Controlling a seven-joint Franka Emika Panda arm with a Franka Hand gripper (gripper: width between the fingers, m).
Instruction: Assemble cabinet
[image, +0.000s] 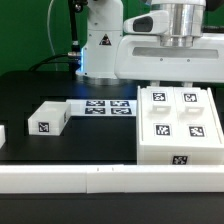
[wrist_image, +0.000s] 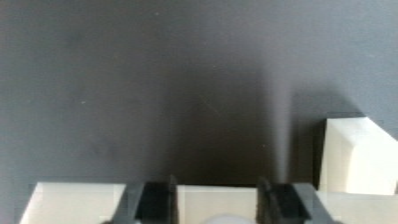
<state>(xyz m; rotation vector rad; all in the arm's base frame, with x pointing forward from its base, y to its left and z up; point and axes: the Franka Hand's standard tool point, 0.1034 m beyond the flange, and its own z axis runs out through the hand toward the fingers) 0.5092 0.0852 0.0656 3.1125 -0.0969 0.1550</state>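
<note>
The cabinet (image: 175, 122), a large white box with several square tags on its top, stands on the black table at the exterior view's right. My gripper (image: 176, 72) hangs over its far edge. In the wrist view the two dark fingers (wrist_image: 153, 204) stand a little apart, and my gripper (wrist_image: 217, 205) has a white surface of the cabinet (wrist_image: 80, 203) showing between and beside them. The jaws are closed on the cabinet's round white knob. Another white part (wrist_image: 358, 155) shows to one side.
A small white tagged block (image: 50, 118) lies left of the marker board (image: 108, 105). Another small white block (image: 3, 136) sits at the far left edge. A long white rail (image: 100, 179) runs along the front of the table.
</note>
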